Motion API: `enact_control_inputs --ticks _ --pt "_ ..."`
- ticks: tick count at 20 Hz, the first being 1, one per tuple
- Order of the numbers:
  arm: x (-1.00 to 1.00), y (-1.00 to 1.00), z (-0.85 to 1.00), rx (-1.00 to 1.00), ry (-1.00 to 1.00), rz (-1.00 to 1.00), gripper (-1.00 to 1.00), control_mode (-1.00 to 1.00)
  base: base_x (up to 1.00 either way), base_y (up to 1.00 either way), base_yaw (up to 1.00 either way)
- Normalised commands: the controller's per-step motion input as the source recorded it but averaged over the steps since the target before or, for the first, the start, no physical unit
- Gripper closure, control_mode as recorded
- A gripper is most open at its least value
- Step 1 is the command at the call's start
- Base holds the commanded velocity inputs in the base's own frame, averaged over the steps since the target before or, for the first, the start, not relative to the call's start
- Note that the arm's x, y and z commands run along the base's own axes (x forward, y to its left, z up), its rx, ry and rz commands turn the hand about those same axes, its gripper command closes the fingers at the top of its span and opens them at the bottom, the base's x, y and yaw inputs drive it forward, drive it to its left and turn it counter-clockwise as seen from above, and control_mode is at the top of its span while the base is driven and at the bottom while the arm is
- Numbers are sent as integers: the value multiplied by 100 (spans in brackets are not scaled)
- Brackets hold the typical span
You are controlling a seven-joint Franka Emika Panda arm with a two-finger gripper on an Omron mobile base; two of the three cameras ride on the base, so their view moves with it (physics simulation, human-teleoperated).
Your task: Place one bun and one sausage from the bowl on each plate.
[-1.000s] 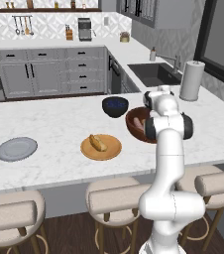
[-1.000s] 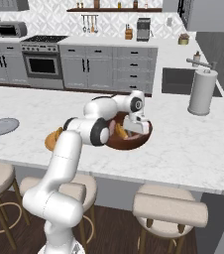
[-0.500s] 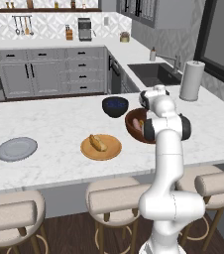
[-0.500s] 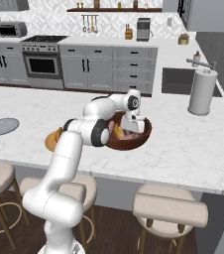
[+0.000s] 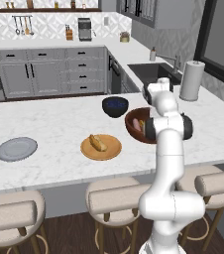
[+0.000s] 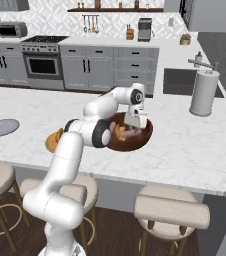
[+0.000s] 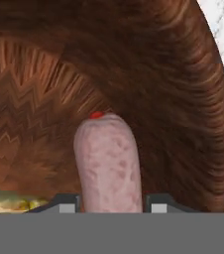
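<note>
The wide reddish-brown bowl (image 5: 131,130) (image 6: 141,141) sits on the island, and my gripper (image 6: 133,125) reaches down into it. In the hand view a pale pink sausage (image 7: 109,163) hangs above the bowl's wooden floor (image 7: 173,74), with my gripper (image 7: 113,204) shut on its near end, a fingertip on each side. A yellowish bun (image 6: 119,131) lies in the bowl beside it. The tan plate (image 5: 113,151) holds one bun (image 5: 98,143). The pale grey plate (image 5: 16,149) (image 6: 1,127) lies bare at the far left.
A small dark bowl (image 5: 115,106) stands just behind the wooden bowl. A paper towel roll (image 5: 192,81) (image 6: 204,92) stands to the right, near the sink (image 5: 153,72). Stools line the island's front edge.
The hand has risen, lifting the sausage off the bowl's floor. Plates, bun and bowls have not moved.
</note>
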Motion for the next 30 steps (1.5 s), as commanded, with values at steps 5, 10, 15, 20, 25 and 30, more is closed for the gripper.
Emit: enact_control_inputs --ticks 5,10,15,20,25,30 --pt "-64 12 92 0 -33 -5 100 -100 0 0 0" --pt "-77 87 78 0 -68 15 100 -100 0 0 0" --pt "-39 100 51 -1 -66 28 100 -100 0 0 0" --pt "-27 100 9 -4 -39 35 100 -100 0 0 0" --pt "-25 100 0 -17 -1 57 100 -100 0 0 0" --pt "-1 100 13 -26 11 56 100 -100 0 0 0"
